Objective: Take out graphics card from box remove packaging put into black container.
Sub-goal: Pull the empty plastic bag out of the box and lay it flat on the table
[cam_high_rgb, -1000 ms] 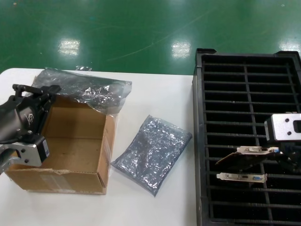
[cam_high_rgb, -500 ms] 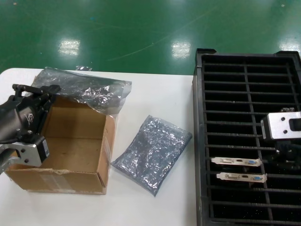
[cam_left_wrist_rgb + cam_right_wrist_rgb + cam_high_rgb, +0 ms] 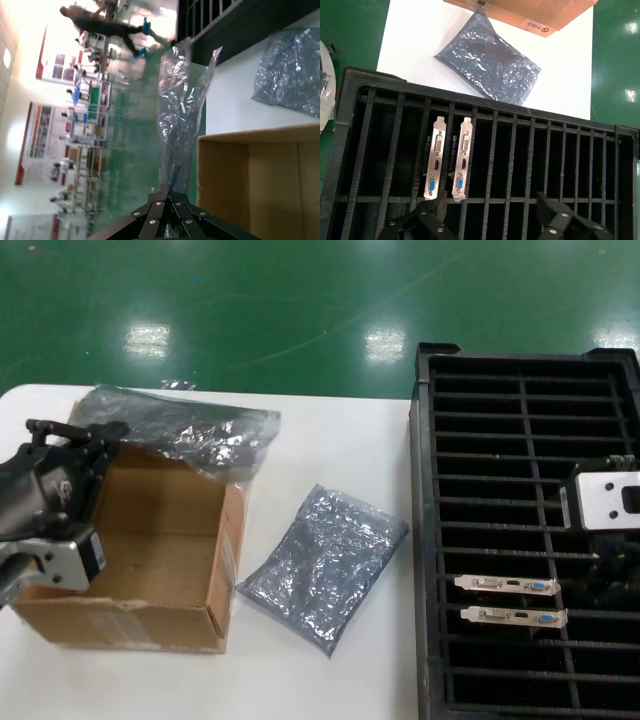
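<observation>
The right hand [image 3: 490, 220] hangs released over the black container [image 3: 430, 540], the two graphics cards [image 3: 461, 160] slotted just beyond its fingers. The left hand [image 3: 167, 200] pinches packaging [image 3: 182, 110] beside the box [image 3: 160, 550].

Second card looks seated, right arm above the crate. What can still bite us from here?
1. The right pincer hangs open right beside the two graphics cards slotted in the black container; a sloppy retreat might clip a bracket and tip a card.
2. The left pincer pinches a packaging bag draped over the box rim; moving that arm may drag the box.
3. An empty bag lies loose near the container and may snag a passing arm.
</observation>
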Motion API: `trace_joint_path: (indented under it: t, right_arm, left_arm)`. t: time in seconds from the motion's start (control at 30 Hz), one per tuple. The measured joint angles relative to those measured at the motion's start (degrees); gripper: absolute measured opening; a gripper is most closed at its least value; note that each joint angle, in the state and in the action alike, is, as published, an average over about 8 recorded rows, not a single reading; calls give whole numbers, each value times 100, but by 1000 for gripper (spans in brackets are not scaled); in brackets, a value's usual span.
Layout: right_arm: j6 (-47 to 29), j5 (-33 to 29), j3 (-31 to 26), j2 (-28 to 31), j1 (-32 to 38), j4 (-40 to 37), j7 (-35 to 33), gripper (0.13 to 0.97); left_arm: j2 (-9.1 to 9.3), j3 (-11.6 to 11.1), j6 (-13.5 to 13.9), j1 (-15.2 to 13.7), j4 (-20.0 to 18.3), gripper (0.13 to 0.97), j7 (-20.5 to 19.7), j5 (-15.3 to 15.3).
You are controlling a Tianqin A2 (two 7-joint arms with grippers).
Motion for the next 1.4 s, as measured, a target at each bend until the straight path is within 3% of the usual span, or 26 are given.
trace_joint_path:
  t: [0.17,0.27,0.37,0.47,0.57,0.7,0.8,0.93,1.1,1.23,1.4]
  right_arm:
    - [1,0,0,1,0,0,0,602]
    - [1,0,-1,1,1,0,1,681]
    - [1,1,-2,1,1,0,1,726]
    - [1,1,-2,1,1,0,1,783]
    - [1,1,-2,1,1,0,1,840]
    - [2,1,-3,1,2,0,1,859]
    - [2,1,-3,1,2,0,1,880]
    - [2,2,-3,1,2,0,1,923]
    - [2,2,-4,2,2,0,1,950]
    - [2,2,-4,2,2,0,1,960]
    - [2,2,-4,2,2,0,1,966]
  left_arm:
    - [194,-132,771,-185,-195,138,-839,16]
    - [380,-231,1452,-357,-343,138,-1564,-115]
    - [697,-368,2213,-558,-448,138,-2344,-397]
    - [1192,-570,2993,-780,-492,138,-3124,-687]
    - [1835,-811,3739,-1001,-503,138,-3861,-756]
    - [2728,-1072,4617,-1216,-493,138,-4831,-335]
    - [3249,-1113,5041,-1257,-412,138,-5589,152]
    - [3644,-941,5175,-1178,-213,138,-6618,719]
    - [3810,-625,4854,-1078,73,138,-7603,1139]
    - [3844,-511,4500,-1107,367,147,-7949,1308]
    - [3837,-506,4106,-1267,837,162,-7991,1378]
